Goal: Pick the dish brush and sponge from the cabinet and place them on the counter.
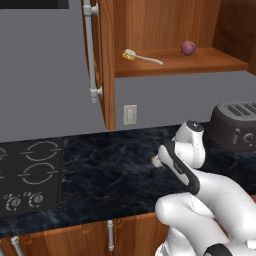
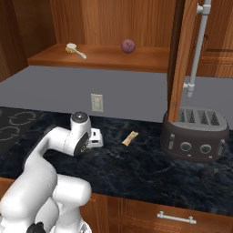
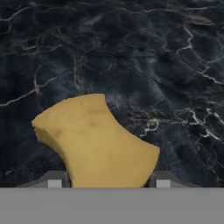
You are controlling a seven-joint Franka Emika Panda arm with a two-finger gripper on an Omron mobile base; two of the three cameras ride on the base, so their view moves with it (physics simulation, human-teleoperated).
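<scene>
The yellow-tan sponge (image 3: 98, 140) sits between the two finger tips of my gripper (image 3: 108, 181), which is open, with the black veined counter (image 3: 166, 61) beneath. From the right base view the sponge (image 2: 130, 138) lies on the counter (image 2: 136, 173), just right of my white hand. In the left base view it is a small tan bit (image 1: 155, 161) at the hand's left edge. The dish brush (image 1: 142, 57) (image 2: 75, 50) lies on the shelf of the open cabinet (image 1: 210, 62) (image 2: 109, 58).
A purple-red ball (image 1: 188, 48) (image 2: 128, 46) rests on the shelf, right of the brush. A dark toaster (image 1: 235, 127) (image 2: 195, 134) stands at the counter's right, a stovetop (image 1: 30, 175) at its left. The cabinet door (image 1: 102, 65) (image 2: 179, 59) hangs open above the counter.
</scene>
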